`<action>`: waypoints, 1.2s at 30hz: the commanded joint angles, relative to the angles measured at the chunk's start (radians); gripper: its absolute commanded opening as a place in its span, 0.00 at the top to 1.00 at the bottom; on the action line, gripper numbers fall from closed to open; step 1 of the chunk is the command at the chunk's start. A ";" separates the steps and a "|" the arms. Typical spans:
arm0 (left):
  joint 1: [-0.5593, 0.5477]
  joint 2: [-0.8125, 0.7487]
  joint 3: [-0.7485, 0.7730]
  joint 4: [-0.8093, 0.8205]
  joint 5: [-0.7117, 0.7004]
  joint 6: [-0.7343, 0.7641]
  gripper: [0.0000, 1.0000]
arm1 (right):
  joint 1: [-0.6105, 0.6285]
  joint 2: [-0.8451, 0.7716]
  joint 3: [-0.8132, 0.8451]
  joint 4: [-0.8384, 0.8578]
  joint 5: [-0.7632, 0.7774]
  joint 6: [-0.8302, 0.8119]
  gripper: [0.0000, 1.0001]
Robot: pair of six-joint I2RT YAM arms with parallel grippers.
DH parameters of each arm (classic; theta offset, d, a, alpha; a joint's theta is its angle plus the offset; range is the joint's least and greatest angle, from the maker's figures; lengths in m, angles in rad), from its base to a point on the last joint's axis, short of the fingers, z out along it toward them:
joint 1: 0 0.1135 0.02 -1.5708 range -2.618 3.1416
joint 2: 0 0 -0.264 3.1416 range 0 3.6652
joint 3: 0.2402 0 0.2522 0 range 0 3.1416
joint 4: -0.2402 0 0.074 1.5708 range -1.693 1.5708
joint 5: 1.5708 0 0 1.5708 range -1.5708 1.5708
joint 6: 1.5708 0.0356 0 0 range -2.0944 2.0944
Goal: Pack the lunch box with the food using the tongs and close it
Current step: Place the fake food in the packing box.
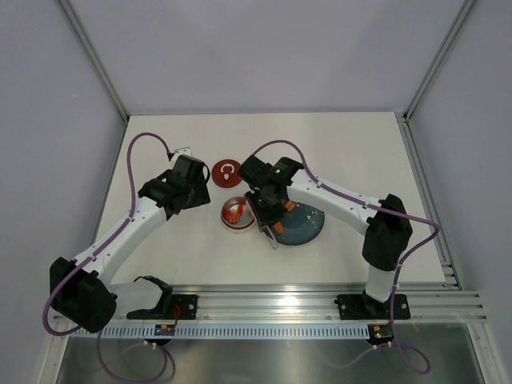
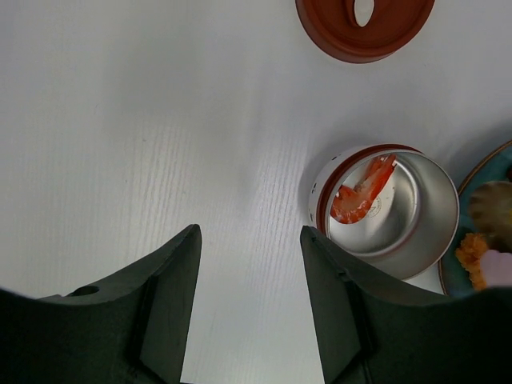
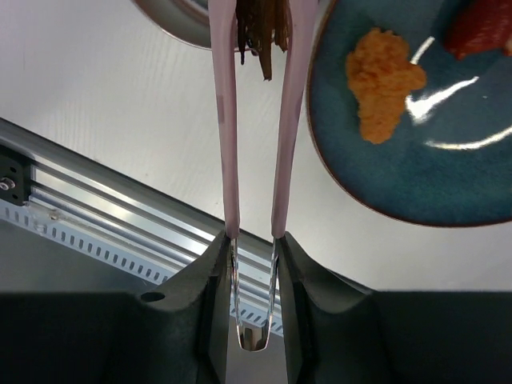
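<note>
The lunch box (image 2: 404,232) is a round steel container standing open on the white table, with an orange-red food piece (image 2: 364,192) inside. Its dark red lid (image 2: 364,24) lies apart, farther back. My right gripper (image 3: 254,238) is shut on the pink tongs (image 3: 228,120). The tong tips pinch a dark brown food piece (image 3: 262,32) right beside the lunch box rim (image 3: 176,20). An orange piece (image 3: 384,80) and a red piece (image 3: 484,28) lie on the teal plate (image 3: 448,176). My left gripper (image 2: 250,232) hangs open over bare table, left of the lunch box.
The teal plate (image 1: 308,228) sits just right of the lunch box (image 1: 238,214), with the lid (image 1: 227,172) behind. An aluminium rail (image 1: 280,304) runs along the near table edge. Grey walls enclose the table on three sides.
</note>
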 commanded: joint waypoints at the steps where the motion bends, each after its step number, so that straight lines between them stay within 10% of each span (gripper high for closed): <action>1: 0.007 -0.035 0.001 0.016 -0.004 0.001 0.43 | 0.045 0.049 0.067 0.026 -0.051 -0.001 1.00; 19: 0.008 -0.067 -0.015 0.012 -0.010 -0.002 0.43 | 0.079 0.186 0.113 0.064 -0.107 -0.043 0.94; 36: 0.008 -0.057 -0.008 0.018 -0.001 0.003 0.44 | 0.079 0.210 0.122 0.055 -0.081 -0.049 0.67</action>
